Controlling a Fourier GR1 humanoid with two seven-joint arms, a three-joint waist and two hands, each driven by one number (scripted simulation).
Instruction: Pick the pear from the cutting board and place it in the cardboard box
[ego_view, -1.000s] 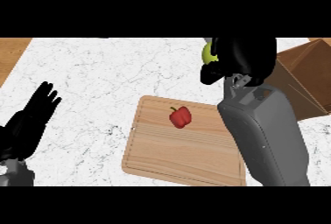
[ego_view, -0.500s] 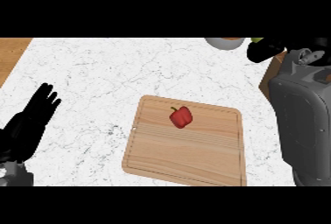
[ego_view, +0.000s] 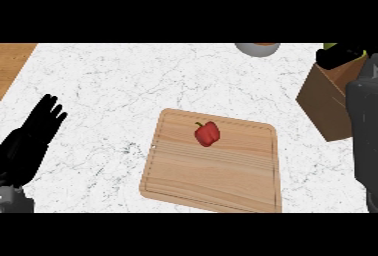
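1. Head view, right side: the robot's black right hand (ego_view: 341, 54) sits at the upper right, directly over the open top of the brown cardboard box (ego_view: 331, 102). A sliver of yellow-green shows at the hand's upper left edge, and I take it to be the small yellow-green pear (ego_view: 329, 47). The fingers appear curled round it, hiding nearly all of it. The grey right forearm (ego_view: 363, 140) runs down the right edge.

2. Head view, centre: the pale wooden rectangular cutting board (ego_view: 214, 162) lies on the white marbled counter (ego_view: 148, 90), just left of the box but not touching it. Only a small red bell pepper (ego_view: 207, 133) rests on it, near the upper middle. No pear remains on the board.

3. Head view, left side: the black left hand (ego_view: 31, 137) rests open near the left edge, fingers straight and slightly spread, touching nothing.

4. Head view, top edge: part of a grey rounded bowl (ego_view: 258, 48) shows, well apart from the board.

5. Step in hand, as I judge it: the pick is done and the carry has reached the box, so this is the placing stage.

6. Next move, as I judge it: lower the right hand into the box opening, keeping clear of the walls, then uncurl the fingers to let the pear drop inside.
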